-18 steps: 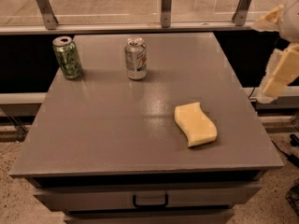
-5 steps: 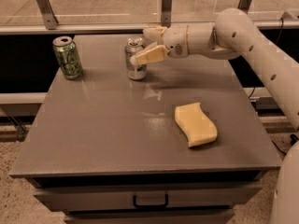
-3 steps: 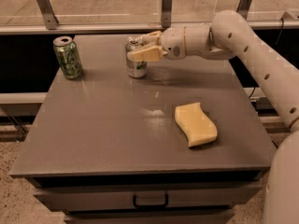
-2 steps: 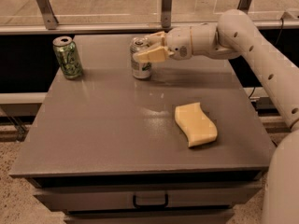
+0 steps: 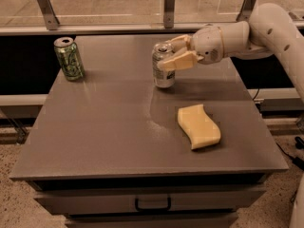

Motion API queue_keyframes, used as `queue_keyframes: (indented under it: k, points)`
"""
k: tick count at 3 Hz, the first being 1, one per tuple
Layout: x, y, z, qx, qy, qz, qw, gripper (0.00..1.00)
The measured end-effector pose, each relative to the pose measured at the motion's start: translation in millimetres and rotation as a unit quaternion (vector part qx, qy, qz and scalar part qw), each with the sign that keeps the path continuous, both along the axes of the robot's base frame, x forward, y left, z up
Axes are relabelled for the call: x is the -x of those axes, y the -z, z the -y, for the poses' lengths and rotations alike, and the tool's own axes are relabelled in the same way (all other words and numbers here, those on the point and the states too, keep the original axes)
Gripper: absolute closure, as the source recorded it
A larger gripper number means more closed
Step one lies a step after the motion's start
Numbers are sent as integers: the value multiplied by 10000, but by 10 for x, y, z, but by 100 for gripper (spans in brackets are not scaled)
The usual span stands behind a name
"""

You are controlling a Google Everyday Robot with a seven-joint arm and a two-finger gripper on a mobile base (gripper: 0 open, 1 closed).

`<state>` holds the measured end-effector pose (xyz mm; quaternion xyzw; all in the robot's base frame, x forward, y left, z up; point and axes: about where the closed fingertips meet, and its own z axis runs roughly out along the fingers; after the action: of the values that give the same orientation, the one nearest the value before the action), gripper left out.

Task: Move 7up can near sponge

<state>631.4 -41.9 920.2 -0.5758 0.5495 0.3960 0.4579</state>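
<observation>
One 7up can, upright at rear centre of the table, gripper jaws clenched on its upper half, presumably for carrying toward the sponge lying apart front-right

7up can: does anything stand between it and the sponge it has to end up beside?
Nothing visible does. The hand grips the 7up can near its top, and only bare table lies between the can and the sponge toward the front right. The green can stands well off at the back left.
</observation>
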Motion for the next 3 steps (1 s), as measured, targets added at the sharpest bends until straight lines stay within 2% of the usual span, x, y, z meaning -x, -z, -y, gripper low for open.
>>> queue_keyframes:
  k: [1, 2, 3]
  points:
    - [277, 19, 209, 120, -110, -146, 9998, 100]
    - [513, 57, 331, 114, -271, -283, 9992, 83]
    - [670, 59, 409, 71, -407, -335, 9986, 59]
